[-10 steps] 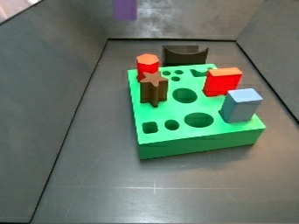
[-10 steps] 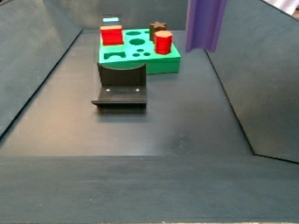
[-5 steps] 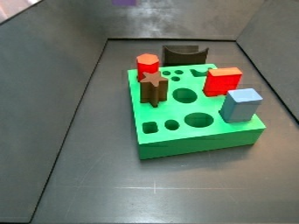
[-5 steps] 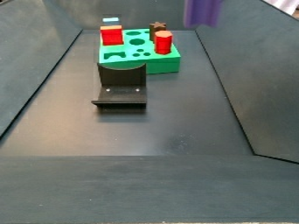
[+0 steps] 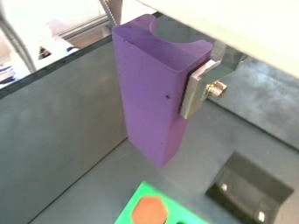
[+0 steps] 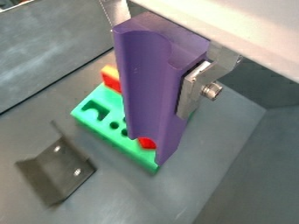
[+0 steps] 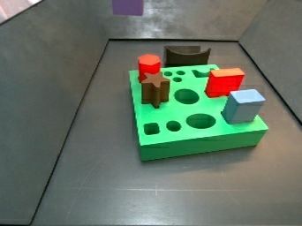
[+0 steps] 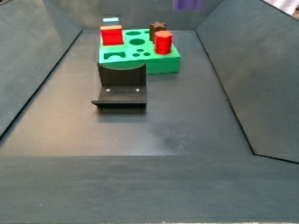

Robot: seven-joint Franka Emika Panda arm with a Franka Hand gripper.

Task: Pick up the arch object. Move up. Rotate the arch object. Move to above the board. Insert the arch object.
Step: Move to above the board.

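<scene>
The arch object (image 5: pixel 152 96) is a tall matte purple block with a scooped end, held high above the floor. My gripper (image 5: pixel 163 83) is shut on it; one silver finger (image 5: pixel 197 89) presses its side, and the other finger is hidden behind it. It also shows in a wrist view (image 6: pixel 155 87). In both side views only its lower tip shows at the upper edge (image 7: pixel 126 6) (image 8: pixel 187 3), and the gripper itself is out of frame. The green board (image 7: pixel 195 137) lies on the floor below, also seen in a side view (image 8: pixel 167 63) and a wrist view (image 6: pixel 100 115).
On the board stand a red hexagon piece (image 7: pixel 148 64), a brown star (image 7: pixel 154 86), a red cube (image 7: pixel 224 82) and a blue-grey block (image 7: pixel 245 105). The dark fixture (image 8: pixel 121 87) stands on the floor beside the board. Dark sloped walls ring the floor.
The arch object has risen in the gripper; in the second side view much less of it shows at the upper edge than a second ago. Board and pieces have not moved.
</scene>
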